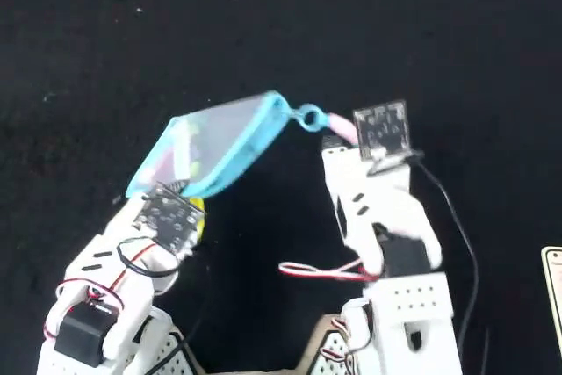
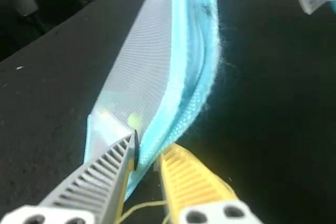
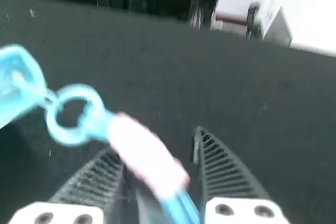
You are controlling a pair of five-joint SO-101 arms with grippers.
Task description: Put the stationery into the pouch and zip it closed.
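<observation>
1. Grip: the left claw (image 2: 147, 153) is clenched on the pouch (image 2: 157, 66), one grey finger (image 2: 102, 177) and one yellow finger (image 2: 191, 187) pinching its near corner.
2. From that pinched corner the pouch (image 1: 215, 142) stretches away from the left claw (image 1: 180, 198). It stands on edge, with its clear mesh side beside the blue fabric band.
3. Coloured stationery (image 1: 180, 154) shows through the clear side, inside the pouch at the end nearest the left claw. It is too blurred to name piece by piece.
4. At the opposite end of the pouch a blue ring (image 1: 309, 117) hangs from the zip. A pink pull (image 1: 344, 129) is joined to the ring on the side away from the pouch.
5. The right claw (image 1: 335, 143) sits just beyond the pouch's zip end, at the pink pull.
6. In the right wrist view the pink pull (image 3: 147, 156) lies inside the right claw (image 3: 156, 140), with the blue ring (image 3: 68, 121) just outside it toward the pouch. This claw is not yet clamped on the pull, merely around it.
7. The black surface (image 1: 439, 41) spreads out on all sides of the pouch.
</observation>
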